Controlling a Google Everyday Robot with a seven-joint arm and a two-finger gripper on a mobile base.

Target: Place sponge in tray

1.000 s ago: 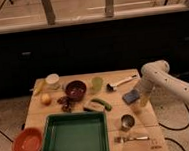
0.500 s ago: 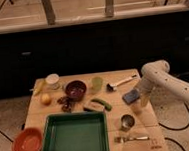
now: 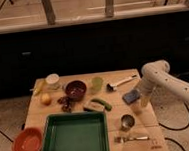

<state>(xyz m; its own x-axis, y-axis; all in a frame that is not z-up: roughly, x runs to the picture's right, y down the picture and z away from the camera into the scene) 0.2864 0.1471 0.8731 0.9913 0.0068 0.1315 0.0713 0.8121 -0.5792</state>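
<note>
Well, starting at the left, we see a round orange-red bowl (image 3: 28,144) at the near left corner of the wooden table (image 3: 115,133). Just right of it lies the dark green tray (image 3: 74,142), with nothing in it. Beyond the tray's far rim sit a dark maroon bowl (image 3: 75,88), a green cup (image 3: 97,83) and a green vegetable (image 3: 101,103).

Further right, the blue sponge (image 3: 131,96) sits at the table's right side, well apart from the tray and far-right of it. A small metal cup (image 3: 126,121) stands nearer to us, between the two. The gripper (image 3: 137,104) hangs at the sponge's right edge, its pale arm (image 3: 155,70) reaching in from the right. The gripper is open, not clenched on the sponge, but we cannot tell whether it touches the pad or only stands beside it.

We judge that the pickup is the step in hand, with the placing not yet begun. The next move calls for a secure hold on the sponge, a lift clear of the metal cup, then a carry left and nearward over the tray's raised rim.
</note>
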